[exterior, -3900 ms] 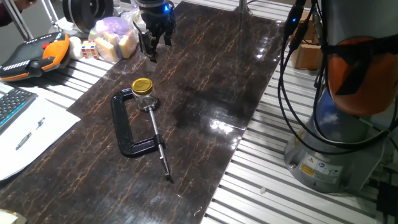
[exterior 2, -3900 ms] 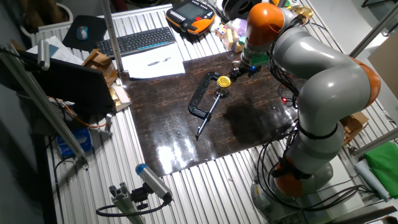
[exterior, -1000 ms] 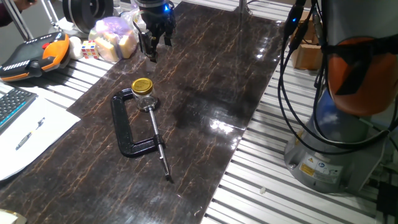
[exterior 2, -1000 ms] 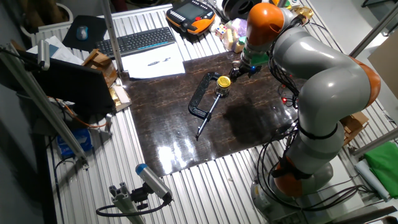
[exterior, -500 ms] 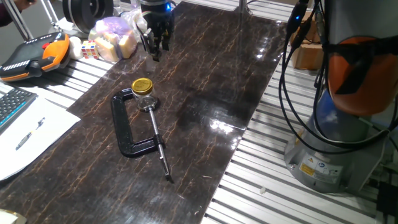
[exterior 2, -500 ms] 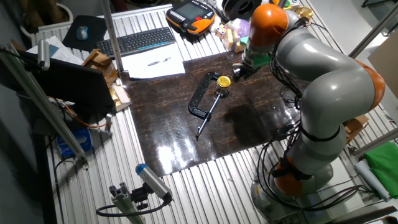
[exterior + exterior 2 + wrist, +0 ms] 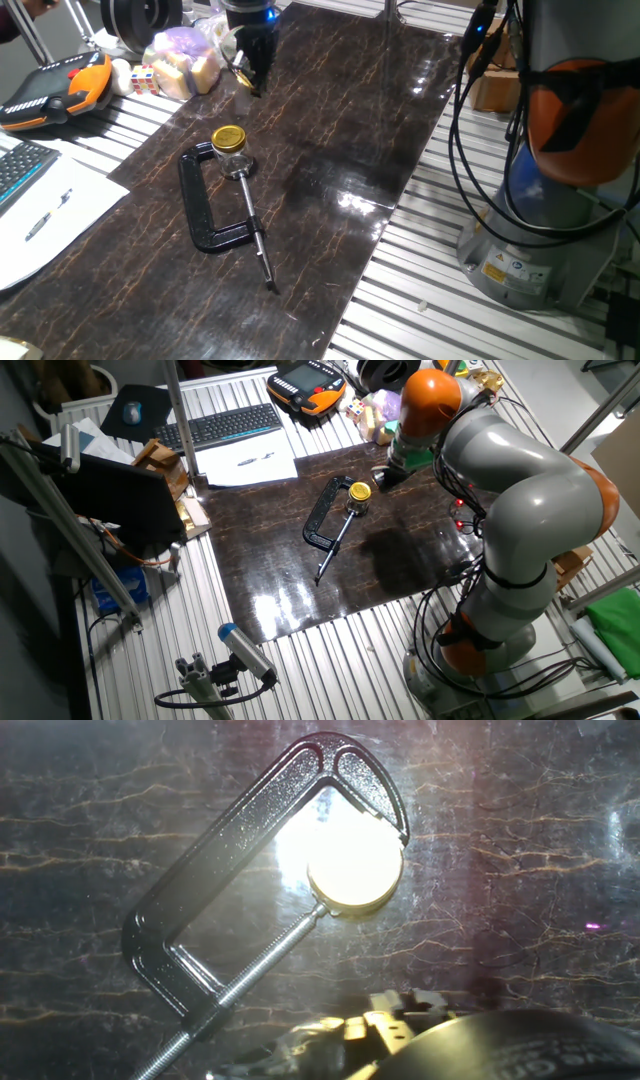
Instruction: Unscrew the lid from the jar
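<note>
The small clear glass jar [image 7: 233, 160] stands on the dark marbled table [image 7: 330, 130], clamped in a black C-clamp [image 7: 203, 205] that lies flat. Its gold lid [image 7: 228, 136] sits on top. From the other side the lid [image 7: 359, 490] shows at the clamp's [image 7: 320, 520] far end. My gripper [image 7: 251, 78] hangs above the table beyond the jar, apart from the lid, nearly closed and holding nothing, its fingers close together in this view. In the hand view the lid [image 7: 355, 872] glares bright inside the C-clamp [image 7: 225, 860]; the fingertips show at the bottom there.
An orange teach pendant [image 7: 60, 85], a bag of small items [image 7: 185, 58], a keyboard [image 7: 220, 425] and a paper sheet [image 7: 40, 215] lie left of the marbled top. The arm's base [image 7: 535, 230] and hanging cables [image 7: 465, 120] stand at the right.
The gripper has closed over the last second, so its two fingers now stand close together. Jar, lid and clamp have not moved.
</note>
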{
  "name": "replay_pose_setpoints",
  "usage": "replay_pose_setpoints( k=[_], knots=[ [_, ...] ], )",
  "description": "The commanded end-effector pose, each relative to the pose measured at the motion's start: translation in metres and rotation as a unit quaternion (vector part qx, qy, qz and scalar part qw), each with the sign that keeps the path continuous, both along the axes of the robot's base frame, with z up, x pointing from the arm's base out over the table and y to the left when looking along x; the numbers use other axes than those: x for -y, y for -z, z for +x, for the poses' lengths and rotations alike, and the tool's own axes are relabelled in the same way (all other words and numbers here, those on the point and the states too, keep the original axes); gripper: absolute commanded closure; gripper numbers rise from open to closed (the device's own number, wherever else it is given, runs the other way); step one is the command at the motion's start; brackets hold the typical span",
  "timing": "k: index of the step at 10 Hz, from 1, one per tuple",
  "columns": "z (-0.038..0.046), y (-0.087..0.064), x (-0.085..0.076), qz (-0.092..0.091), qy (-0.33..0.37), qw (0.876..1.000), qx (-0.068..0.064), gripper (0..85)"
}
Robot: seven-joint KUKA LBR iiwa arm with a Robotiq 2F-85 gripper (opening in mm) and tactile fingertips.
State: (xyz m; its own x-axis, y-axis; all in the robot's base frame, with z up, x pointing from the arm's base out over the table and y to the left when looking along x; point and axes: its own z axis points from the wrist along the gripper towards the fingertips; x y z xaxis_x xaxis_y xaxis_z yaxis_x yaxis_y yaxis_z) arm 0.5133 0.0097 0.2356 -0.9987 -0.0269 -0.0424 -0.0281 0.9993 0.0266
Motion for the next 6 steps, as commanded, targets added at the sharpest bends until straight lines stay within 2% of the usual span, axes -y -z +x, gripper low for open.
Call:
replay_pose_setpoints(
  k=[1, 6],
  knots=[
    [0.0018, 0.002, 0.000, 0.000, 0.000, 1.000, 0.002, 84.3],
    [0.0203, 0.018, -0.008, -0.014, -0.006, 1.000, 0.015, 84.3]
  ],
)
